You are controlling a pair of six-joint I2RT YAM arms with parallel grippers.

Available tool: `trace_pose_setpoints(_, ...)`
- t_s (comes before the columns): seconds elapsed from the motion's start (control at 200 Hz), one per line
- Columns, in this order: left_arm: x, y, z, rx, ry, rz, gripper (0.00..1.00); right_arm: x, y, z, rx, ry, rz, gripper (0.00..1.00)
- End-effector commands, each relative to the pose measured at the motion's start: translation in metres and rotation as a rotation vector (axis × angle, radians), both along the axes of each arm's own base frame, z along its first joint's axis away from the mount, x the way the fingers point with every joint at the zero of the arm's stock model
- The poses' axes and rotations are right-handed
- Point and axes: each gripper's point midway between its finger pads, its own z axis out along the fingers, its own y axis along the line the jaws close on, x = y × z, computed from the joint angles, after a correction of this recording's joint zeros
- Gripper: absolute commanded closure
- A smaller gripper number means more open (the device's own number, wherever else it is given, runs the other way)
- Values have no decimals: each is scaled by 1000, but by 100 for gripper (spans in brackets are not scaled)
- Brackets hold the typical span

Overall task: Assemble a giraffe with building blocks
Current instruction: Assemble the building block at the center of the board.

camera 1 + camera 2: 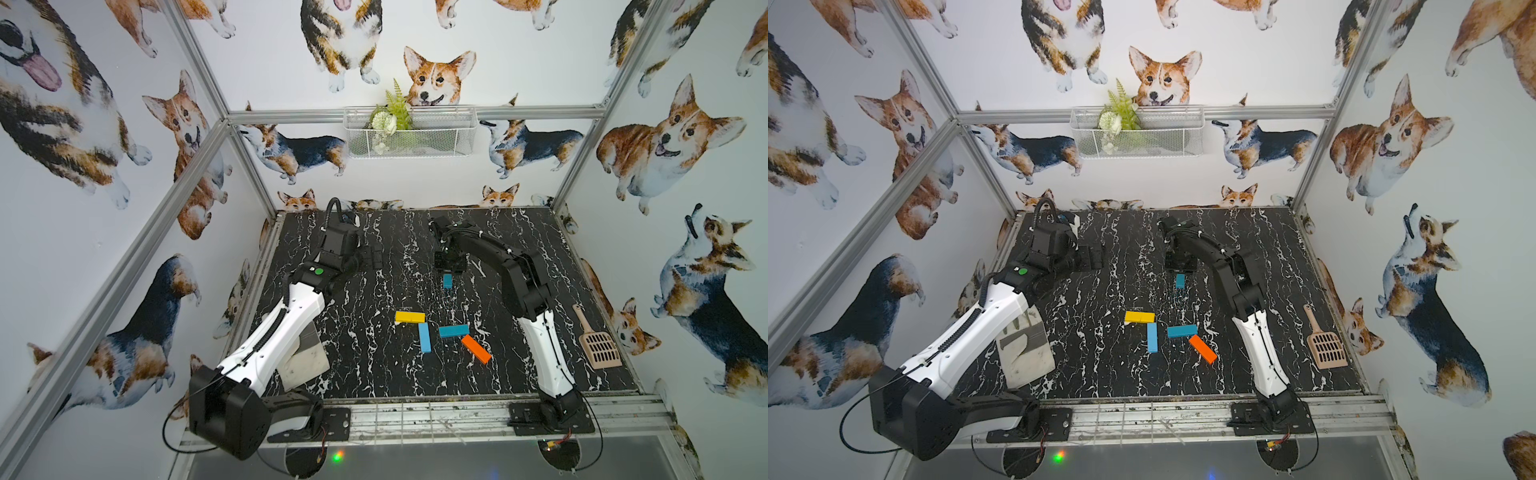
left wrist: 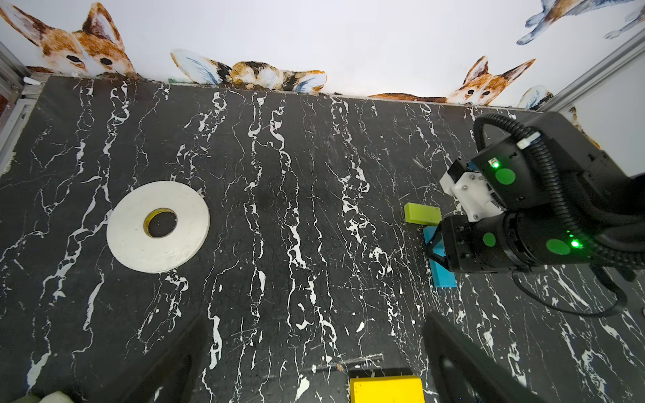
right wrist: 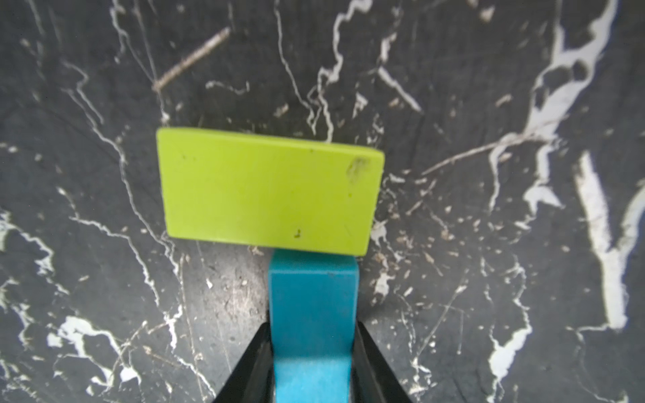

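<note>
**Right claw pinches teal bar against green block; four bars lie loose**

The right gripper [image 3: 312, 333] is pressed together on a flat teal rectangular bar [image 3: 314, 303], its two black fingers [image 3: 251, 363] clamped on the bar's long sides. The bar lies on the black white-veined marble table [image 1: 374, 374], and its free end meets the long side of a shorter lime green flat block [image 3: 268, 190], near one corner. In both top views the gripper hides the green block, and only the near end of the teal bar shows below it, at the far centre of the table.

The left gripper [image 1: 374, 257] hangs spread wide over the far left of the table, holding nothing.

Four more bars lie at the near centre: a yellow bar [image 1: 409, 317], a light blue bar [image 1: 424, 337] just under its right end, a second teal bar [image 1: 454, 331], and an orange bar [image 1: 476, 348] slanting away from that one's right end. Whether these pairs touch is hard to tell from above.

A beige slotted plastic scoop [image 1: 598, 345] rests by the right edge. A white tape ring [image 2: 158, 226] lies flat on the far left.
</note>
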Motion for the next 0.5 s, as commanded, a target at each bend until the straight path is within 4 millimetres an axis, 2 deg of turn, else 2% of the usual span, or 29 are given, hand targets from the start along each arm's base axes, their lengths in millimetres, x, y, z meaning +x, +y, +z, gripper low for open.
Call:
trace_pose_setpoints(0.0,3,-1,9,-19,-27,2,0,-1,-6,0,-39,11,1,62)
trace_pose_setpoints(0.335,3,-2,10,-22,-28,-1,0,2,-6,-1,-33,11,5,59)
trace_pose_setpoints(0.496,3,-1,10,-22,-30,0,0,3,-1,1,-14,6,35,33)
